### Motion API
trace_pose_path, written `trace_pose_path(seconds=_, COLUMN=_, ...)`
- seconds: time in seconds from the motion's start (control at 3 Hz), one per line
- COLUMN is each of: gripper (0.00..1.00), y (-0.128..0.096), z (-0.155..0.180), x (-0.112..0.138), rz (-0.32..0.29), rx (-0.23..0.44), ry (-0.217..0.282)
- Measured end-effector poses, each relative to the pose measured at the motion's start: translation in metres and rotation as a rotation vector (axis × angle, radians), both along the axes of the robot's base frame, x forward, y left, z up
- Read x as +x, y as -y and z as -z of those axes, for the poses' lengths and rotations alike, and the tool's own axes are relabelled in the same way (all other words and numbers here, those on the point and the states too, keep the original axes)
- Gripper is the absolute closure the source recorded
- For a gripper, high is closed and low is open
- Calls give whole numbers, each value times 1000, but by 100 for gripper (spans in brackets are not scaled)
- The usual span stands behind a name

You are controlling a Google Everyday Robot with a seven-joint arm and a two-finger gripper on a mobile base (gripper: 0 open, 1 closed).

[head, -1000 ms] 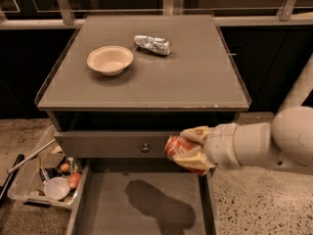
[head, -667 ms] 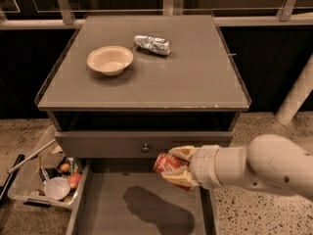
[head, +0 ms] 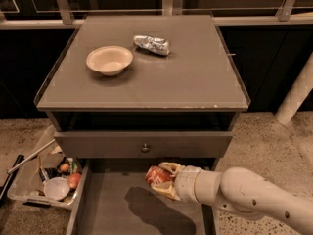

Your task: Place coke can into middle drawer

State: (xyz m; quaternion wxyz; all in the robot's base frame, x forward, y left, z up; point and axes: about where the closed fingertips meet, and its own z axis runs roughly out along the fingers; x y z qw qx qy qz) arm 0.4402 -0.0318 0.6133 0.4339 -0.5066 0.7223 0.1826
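The coke can point(head: 156, 175) is red with white lettering and lies sideways in my gripper point(head: 164, 180). The gripper is shut on the can and holds it above the rear part of the open middle drawer point(head: 112, 214), just below the closed drawer front with the round knob point(head: 145, 148). The drawer is pulled out, wide and grey with a flat floor; my arm's shadow falls on it. My white arm point(head: 244, 195) reaches in from the lower right.
On the cabinet top point(head: 195, 77) stand a cream bowl point(head: 109, 59) and a crumpled silver packet point(head: 152, 44). A clear bin of clutter point(head: 46, 180) sits on the floor at the left. A white pole point(head: 296, 94) stands at the right.
My gripper with the can has moved left and down, from in front of the knobbed drawer front to over the open drawer.
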Motion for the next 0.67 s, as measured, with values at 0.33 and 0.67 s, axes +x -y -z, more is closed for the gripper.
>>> trace_pose_path(seconds=0.33, gripper=100, y=3, z=3, x=8, rz=31, rx=2, ry=10)
trace_pose_path(seconds=0.67, gripper=100, y=3, z=3, x=8, rz=31, rx=2, ry=10)
